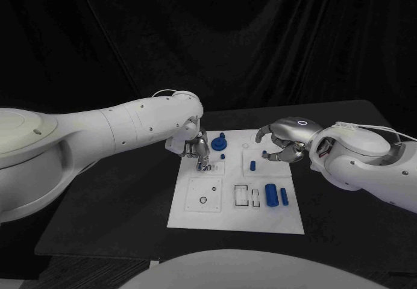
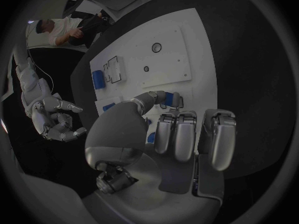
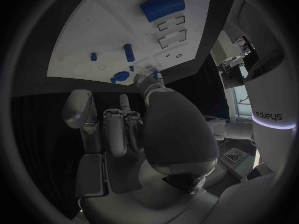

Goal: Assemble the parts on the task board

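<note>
So the white task board (image 1: 213, 212) sits mid-table and everything happens at its far end. The left hand (image 1: 198, 149) hovers over the board's far left corner, fingers pointing down and bunched close together. Can't tell if it's actually pinching anything; the left wrist view shows a bit of blue just beside its fingertips (image 2: 176, 100), but that's all I can make out. Just beside it on the board sits the round blue part (image 1: 218, 144), with a small blue peg (image 1: 223, 156) near that. The right hand (image 1: 283, 142) hovers over the board's far right edge, fingers curled in, nothing visible in them. A short blue pin (image 1: 253, 164) lies nearby. Toward the near right of the board lies the big blue cylinder (image 1: 272, 195) with a thin blue bar (image 1: 284, 196) just beside it.
</note>
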You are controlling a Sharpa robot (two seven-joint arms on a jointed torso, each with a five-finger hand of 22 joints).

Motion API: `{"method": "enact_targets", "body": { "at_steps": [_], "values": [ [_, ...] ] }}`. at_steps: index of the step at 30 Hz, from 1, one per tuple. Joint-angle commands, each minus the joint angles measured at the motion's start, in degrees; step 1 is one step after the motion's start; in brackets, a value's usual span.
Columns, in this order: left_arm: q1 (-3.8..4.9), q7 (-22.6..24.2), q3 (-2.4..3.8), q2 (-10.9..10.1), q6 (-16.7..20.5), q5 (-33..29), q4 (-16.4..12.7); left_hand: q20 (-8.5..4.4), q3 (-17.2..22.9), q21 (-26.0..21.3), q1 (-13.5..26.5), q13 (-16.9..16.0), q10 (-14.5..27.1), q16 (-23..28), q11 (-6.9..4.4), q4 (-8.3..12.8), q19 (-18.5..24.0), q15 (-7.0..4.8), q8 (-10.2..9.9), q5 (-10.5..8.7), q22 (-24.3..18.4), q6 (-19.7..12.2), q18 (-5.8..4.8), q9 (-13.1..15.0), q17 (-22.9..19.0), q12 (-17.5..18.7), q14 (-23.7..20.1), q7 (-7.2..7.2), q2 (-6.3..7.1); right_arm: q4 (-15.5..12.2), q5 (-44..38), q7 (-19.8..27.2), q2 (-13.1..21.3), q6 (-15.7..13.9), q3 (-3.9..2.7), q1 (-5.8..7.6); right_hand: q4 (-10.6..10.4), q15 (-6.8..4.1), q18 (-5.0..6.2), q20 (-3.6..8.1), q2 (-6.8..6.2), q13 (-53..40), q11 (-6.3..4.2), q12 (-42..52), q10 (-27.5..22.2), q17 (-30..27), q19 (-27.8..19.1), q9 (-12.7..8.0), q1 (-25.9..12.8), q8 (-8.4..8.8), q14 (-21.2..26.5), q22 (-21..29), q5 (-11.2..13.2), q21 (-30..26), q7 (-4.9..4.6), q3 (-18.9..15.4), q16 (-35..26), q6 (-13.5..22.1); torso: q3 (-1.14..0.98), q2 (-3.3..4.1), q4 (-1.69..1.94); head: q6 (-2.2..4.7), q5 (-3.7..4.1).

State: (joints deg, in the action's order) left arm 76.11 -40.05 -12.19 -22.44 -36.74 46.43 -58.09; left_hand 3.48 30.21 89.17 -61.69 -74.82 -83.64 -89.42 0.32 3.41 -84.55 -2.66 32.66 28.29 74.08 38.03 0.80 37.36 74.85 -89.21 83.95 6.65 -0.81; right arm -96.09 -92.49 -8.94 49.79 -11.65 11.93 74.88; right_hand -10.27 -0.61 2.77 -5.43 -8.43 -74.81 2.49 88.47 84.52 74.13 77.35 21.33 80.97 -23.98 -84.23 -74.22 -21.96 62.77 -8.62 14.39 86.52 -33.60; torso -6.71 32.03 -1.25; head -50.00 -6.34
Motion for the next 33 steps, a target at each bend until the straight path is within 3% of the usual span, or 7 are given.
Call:
{"method": "enact_targets", "body": {
  "at_steps": [1, 9, 23, 33],
  "values": [
    [-0.4, 0.5, 0.06, 0.4, 1.1, 0.1, 0.5, -0.23, 5.9, 0.3, 0.0, -15.2, -6.4, -0.6, -0.42, 1.6, -5.1, -0.34, 2.4, 0.7, 15.7, 9.2, -0.65, 11.4, 15.2, -0.8, 6.1, -2.52, -2.29, 0.0, 0.0, -0.3, 0.0, -1.3, -0.04, -0.12, 0.1, 0.14, 3.15, -0.23, 1.06, -12.5, 0.81, -1.1, 1.1, 12.3, -0.6, -0.7, 0.2, -0.96, -3.3, -7.7, -0.7, -0.9, 0.06, 1.0, -1.3, -0.6, 0.07, 0.06, 0.03, 0.0, 0.16],
    [-0.9, 0.8, 0.07, 0.9, 2.2, 0.1, 1.5, 0.02, 5.7, -0.4, 0.2, -15.2, -6.4, -0.6, -0.1, 1.4, -4.6, -0.05, 1.1, -0.05, 15.4, 8.8, -0.45, 12.4, 15.2, -0.8, 6.1, -2.23, -2.78, 0.2, 0.0, -0.5, 0.0, -1.0, -0.04, -0.25, 0.3, 0.18, 3.16, -0.27, 1.28, -12.4, 0.86, -1.1, 1.0, 12.3, -0.6, -0.9, 0.6, -1.17, -3.3, -7.7, -1.2, -1.0, 0.02, 1.5, -1.4, -0.8, 0.04, -0.05, 0.01, 0.0, 0.33],
    [-1.38, 1.7, 0.07, 1.2, 3.9, 0.1, 2.5, 0.17, 5.5, -0.8, 0.6, -15.2, -6.4, -0.6, 0.05, 1.1, -4.4, 0.11, 0.5, -0.13, 15.3, 8.7, -0.34, 13.0, 15.2, -0.8, 6.1, -2.12, -2.93, 0.5, 0.0, -0.9, 0.0, 0.0, -0.04, -0.73, 0.6, 0.21, 3.2, -0.3, 1.38, -12.3, 0.9, -1.2, 0.9, 12.2, -0.6, -1.2, 1.0, -1.25, -3.2, -7.7, -1.9, -1.2, -0.03, 2.0, -1.5, -0.9, 0.07, -0.06, -0.17, 0.0, 0.52],
    [-1.42, 2.3, 0.08, 1.3, 4.6, 0.1, 2.3, 0.2, 5.5, -0.8, 0.6, -15.2, -6.4, -0.6, 0.07, 1.0, -4.4, 0.13, 0.4, -0.2, 15.3, 8.7, -0.34, 13.1, 15.2, -0.8, 6.1, -2.11, -2.95, 0.7, 0.0, -1.4, -0.2, 0.7, -0.04, -0.91, 0.8, 0.24, 3.26, -0.32, 1.45, -12.3, 0.95, -1.2, 0.8, 12.1, -0.7, -1.4, 1.4, -1.32, -3.1, -7.6, -2.2, -1.6, -0.08, 2.5, -1.6, -0.9, 0.01, -0.13, -0.02, 0.0, 0.89]
  ]
}}
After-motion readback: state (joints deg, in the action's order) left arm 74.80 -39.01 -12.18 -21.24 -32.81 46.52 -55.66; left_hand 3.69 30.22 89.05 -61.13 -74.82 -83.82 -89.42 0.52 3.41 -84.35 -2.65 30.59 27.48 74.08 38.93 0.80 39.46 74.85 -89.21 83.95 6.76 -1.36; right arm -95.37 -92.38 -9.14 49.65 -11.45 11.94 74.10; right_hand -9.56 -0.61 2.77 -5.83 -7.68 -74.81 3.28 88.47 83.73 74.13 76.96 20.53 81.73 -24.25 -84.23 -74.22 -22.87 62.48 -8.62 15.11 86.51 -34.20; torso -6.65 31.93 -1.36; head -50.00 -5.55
